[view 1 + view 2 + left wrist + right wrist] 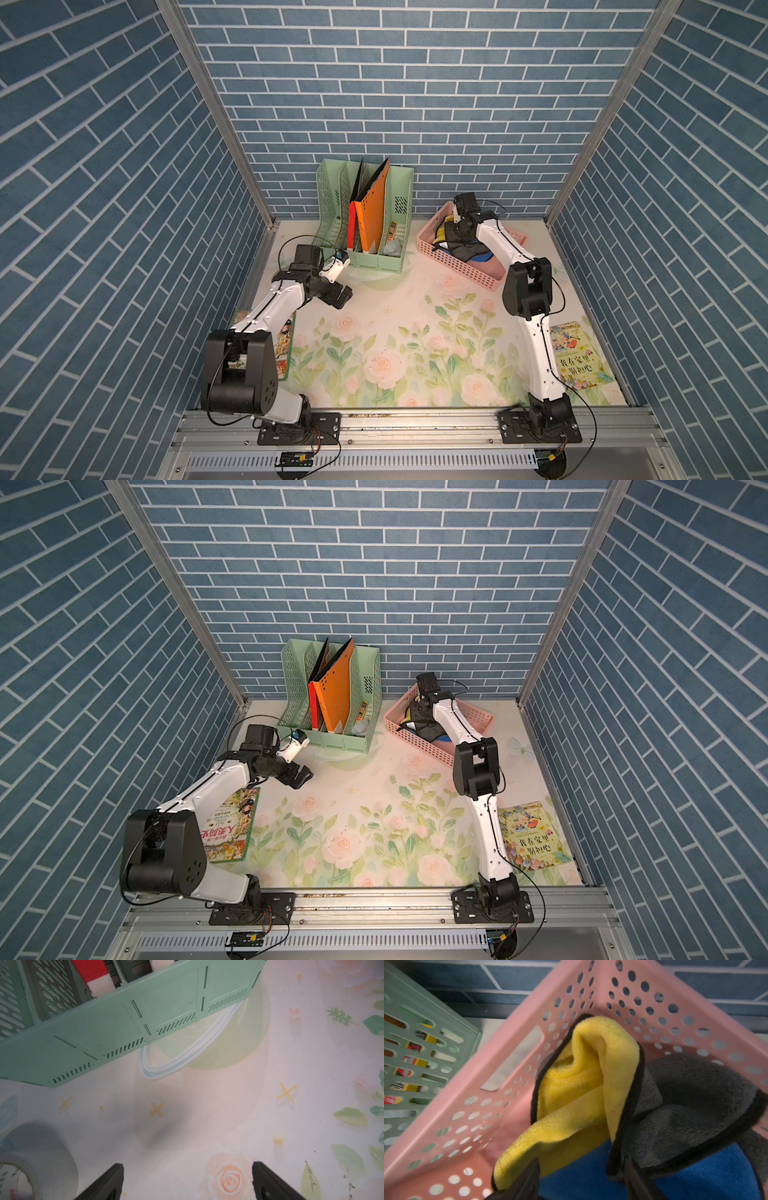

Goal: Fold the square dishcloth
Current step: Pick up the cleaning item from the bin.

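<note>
Right pincer [580, 1160] stood inside the pink perforated plastic basket [488, 1126]; the yellow-and-grey plush dishcloth [583, 1088] (black-hemmed, crumpled) lay between and ahead of its jaws, grip undetermined. Left pincer [188, 1164] hung released, the floral tabletop [207, 1105] beneath it, the green plastic file rack [104, 1043] ahead.

So the file rack [374, 259] sits at the back of the table [395, 299] against the wall, with the basket [461, 266] just to its right. The dishcloth [583, 1088] is bunched up in the basket, lying over another cloth [695, 1178]. The left book [230, 825] lies by the left edge, the right book [579, 355] by the right edge, and a tape roll [25, 1174] sits in front of the rack.
</note>
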`<action>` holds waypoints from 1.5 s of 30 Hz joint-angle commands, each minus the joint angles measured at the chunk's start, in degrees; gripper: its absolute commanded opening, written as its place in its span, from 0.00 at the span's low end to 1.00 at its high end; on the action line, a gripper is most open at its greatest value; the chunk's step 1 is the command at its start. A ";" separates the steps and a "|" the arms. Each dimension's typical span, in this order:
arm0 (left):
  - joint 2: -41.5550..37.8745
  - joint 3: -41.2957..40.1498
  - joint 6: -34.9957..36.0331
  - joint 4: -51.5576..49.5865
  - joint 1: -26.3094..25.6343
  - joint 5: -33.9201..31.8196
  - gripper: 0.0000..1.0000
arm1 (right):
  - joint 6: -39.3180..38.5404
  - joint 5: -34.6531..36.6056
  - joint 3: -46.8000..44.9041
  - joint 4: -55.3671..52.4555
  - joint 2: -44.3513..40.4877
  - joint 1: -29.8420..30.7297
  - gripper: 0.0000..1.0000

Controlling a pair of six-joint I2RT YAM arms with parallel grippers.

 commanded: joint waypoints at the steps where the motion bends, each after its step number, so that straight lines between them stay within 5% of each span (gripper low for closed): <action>1: -1.02 -0.62 0.36 -1.06 -0.83 -0.95 1.00 | 2.96 -0.12 1.44 -3.17 0.43 -0.35 0.61; 5: -1.10 -0.20 0.07 -1.78 -1.79 -1.25 1.00 | 5.01 -2.84 3.83 -2.54 3.48 -1.86 0.52; 12: -2.55 -1.13 0.22 -2.00 -2.84 -1.74 1.00 | 3.52 -3.25 6.85 0.89 3.46 -1.53 0.00; 27: -5.05 0.04 -0.40 -3.15 -3.55 -0.09 1.00 | 1.76 -5.80 -1.68 8.57 -17.05 0.32 0.00; 36: -8.67 3.36 -2.38 -3.46 -3.46 3.32 1.00 | -2.19 -7.17 1.10 8.23 -27.86 6.04 0.00; 45: -12.58 8.79 -5.36 -4.52 -3.39 9.12 1.00 | -7.39 -15.76 2.49 8.60 -36.79 15.39 0.00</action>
